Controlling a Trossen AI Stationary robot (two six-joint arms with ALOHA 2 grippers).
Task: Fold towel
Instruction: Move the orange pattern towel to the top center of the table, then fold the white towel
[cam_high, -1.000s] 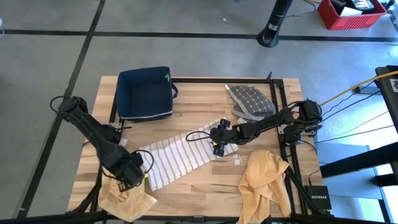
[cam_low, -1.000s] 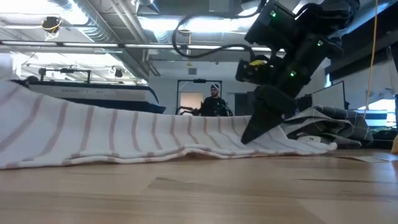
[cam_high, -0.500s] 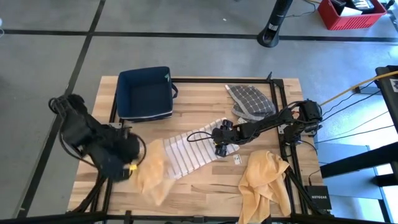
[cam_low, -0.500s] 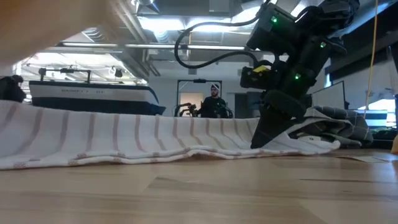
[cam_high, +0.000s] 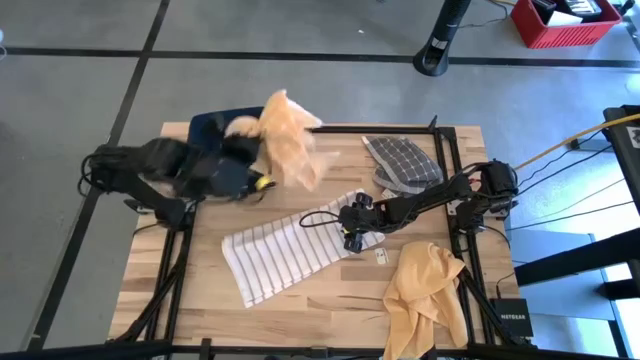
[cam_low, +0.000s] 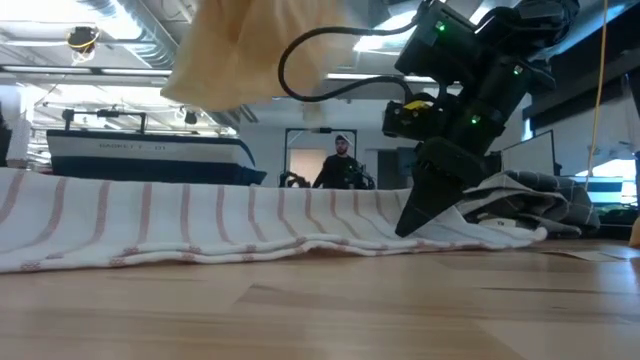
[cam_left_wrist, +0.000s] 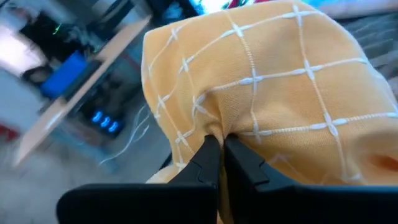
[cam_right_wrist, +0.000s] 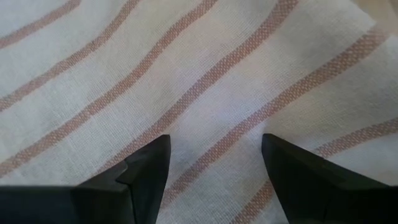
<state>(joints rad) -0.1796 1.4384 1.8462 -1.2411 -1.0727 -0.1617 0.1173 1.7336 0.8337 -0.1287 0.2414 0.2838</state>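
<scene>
The left gripper (cam_high: 262, 182) is up above the tabletop (cam_high: 330, 300) near the dark blue bin (cam_high: 205, 130), its fingers (cam_left_wrist: 208, 155) clamped together on an orange checked towel (cam_high: 285, 140) that hangs in the air. The striped towel (cam_high: 290, 252) lies spread flat in the middle of the tabletop. The right gripper (cam_high: 352, 240) is down at this towel's far corner, fingers (cam_right_wrist: 149, 165) apart over the cloth. A grey checked towel (cam_high: 405, 160) and another orange towel (cam_high: 425, 285) lie on the right side.

Your left gripper (cam_high: 262, 183) swung orange towel (cam_high: 285, 140) from table's near-left corner up over blue bin (cam_high: 208, 130); striped towel (cam_high: 290, 255) uncovered again.
</scene>
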